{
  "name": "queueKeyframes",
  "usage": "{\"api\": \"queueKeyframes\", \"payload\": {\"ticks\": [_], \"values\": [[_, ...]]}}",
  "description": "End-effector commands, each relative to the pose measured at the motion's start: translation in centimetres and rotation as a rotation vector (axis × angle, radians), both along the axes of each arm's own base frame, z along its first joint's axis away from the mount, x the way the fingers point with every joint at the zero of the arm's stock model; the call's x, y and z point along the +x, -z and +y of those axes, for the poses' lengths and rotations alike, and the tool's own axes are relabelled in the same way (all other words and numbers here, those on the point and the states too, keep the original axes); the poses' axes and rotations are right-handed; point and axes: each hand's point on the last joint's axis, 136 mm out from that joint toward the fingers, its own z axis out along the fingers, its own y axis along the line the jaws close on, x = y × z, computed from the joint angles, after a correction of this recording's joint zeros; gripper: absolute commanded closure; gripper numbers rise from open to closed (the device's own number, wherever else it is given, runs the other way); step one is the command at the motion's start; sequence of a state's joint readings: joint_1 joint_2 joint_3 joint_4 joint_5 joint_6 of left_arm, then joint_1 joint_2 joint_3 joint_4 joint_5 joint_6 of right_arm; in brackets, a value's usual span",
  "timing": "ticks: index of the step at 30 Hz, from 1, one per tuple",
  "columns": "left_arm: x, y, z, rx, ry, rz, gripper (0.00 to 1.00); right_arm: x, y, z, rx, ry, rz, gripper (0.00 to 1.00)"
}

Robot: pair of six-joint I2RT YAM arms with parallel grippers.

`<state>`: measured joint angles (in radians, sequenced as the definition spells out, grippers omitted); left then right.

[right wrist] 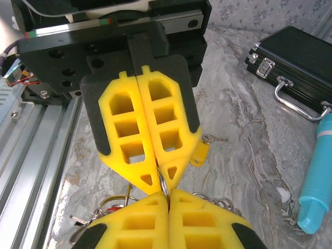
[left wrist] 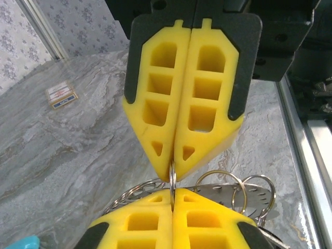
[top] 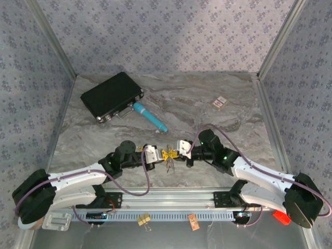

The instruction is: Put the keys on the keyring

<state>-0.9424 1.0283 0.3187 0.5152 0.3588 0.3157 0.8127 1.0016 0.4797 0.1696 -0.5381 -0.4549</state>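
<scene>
Left end effector point(top: 164, 154) and right end effector point(top: 176, 151) meet tip to tip. Each has its yellow, cell-patterned pads pressed together on the keyring point(left wrist: 172, 180), a thin metal ring held edge-on and upright between them. Loose rings point(left wrist: 239, 193) cluster under it, and a yellow-headed key point(right wrist: 200, 154) lies just beside. All this sits nearer than the black case point(top: 111, 96), close to the near rail of the tabletop point(top: 207, 98). The marbled surface right of the case holds a turquoise tube and a small box.
</scene>
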Motion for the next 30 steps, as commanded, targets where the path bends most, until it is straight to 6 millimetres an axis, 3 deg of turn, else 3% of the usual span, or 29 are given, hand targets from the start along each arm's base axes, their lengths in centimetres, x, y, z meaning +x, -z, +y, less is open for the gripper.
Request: {"api": "queueKeyframes", "payload": {"ticks": [1, 6, 17, 30], "values": [[0.2, -1.6, 0.0, -0.02, -0.007, -0.025, 1.0, 0.6, 0.1, -0.6, -0.037, 0.047, -0.047, 0.8], [0.7, -1.8, 0.5, 0.069, -0.034, -0.016, 1.0, 0.6, 0.5, -1.7, -0.165, 0.05, -0.098, 0.73], [0.4, -1.6, 0.1, 0.207, -0.001, 0.001, 1.0, 0.3, -1.3, -0.2, -0.109, 0.018, -0.126, 0.74], [-0.1, -1.4, -0.6, 0.272, 0.053, -0.008, 1.0, 0.3, -1.0, -0.2, -0.119, 0.021, -0.135, 0.74]]}}
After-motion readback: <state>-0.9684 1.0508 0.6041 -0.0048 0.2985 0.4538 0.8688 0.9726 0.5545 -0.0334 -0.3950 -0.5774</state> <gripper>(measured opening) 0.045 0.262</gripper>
